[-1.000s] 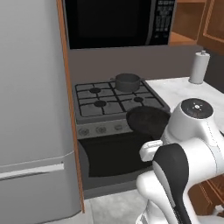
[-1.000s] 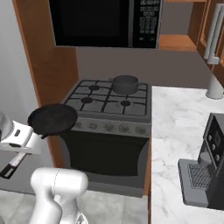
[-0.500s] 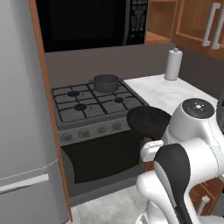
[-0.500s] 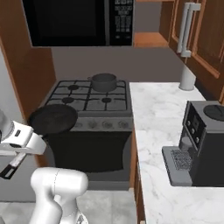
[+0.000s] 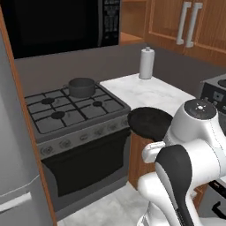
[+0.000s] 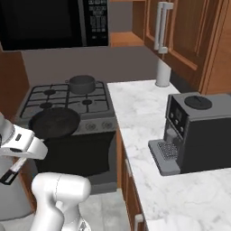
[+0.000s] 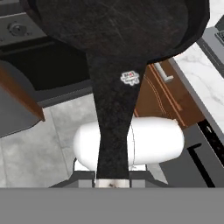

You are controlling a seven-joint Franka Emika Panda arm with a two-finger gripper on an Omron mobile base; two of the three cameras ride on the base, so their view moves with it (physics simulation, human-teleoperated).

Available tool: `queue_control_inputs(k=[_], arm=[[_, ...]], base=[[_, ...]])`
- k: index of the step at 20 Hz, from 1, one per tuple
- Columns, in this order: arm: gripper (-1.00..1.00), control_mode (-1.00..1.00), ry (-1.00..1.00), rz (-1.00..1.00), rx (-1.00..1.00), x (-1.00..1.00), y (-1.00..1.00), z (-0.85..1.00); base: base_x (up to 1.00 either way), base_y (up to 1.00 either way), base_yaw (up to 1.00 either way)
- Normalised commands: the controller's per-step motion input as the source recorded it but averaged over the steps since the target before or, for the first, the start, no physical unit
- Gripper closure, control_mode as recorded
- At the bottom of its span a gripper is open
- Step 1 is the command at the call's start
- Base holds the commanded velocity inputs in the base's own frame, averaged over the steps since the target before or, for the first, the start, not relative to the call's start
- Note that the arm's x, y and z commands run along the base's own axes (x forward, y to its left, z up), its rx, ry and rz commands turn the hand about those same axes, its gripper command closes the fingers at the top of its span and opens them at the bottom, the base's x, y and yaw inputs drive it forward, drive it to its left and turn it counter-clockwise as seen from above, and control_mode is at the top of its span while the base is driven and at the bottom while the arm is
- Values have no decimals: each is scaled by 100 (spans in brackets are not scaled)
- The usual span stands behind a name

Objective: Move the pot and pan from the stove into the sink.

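The fingers grip the pan (image 6: 54,122) by its handle, off the stove (image 6: 67,101); next comes carrying it to the sink.

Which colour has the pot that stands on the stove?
Dark grey. The pot on the stove shows best in the right base view.
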Motion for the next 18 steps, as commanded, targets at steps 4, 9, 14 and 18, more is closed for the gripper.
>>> queue_control_inputs(k=[4, 9, 14, 18], arm=[[100, 100, 0, 0, 0, 0, 0, 0], [100, 100, 0, 0, 0, 0, 0, 0], [100, 100, 0, 0, 0, 0, 0, 0], [100, 100, 0, 0, 0, 0, 0, 0]], base=[[-11, 0, -35], [-12, 0, -34], [-19, 0, -32], [-22, 0, -31]])
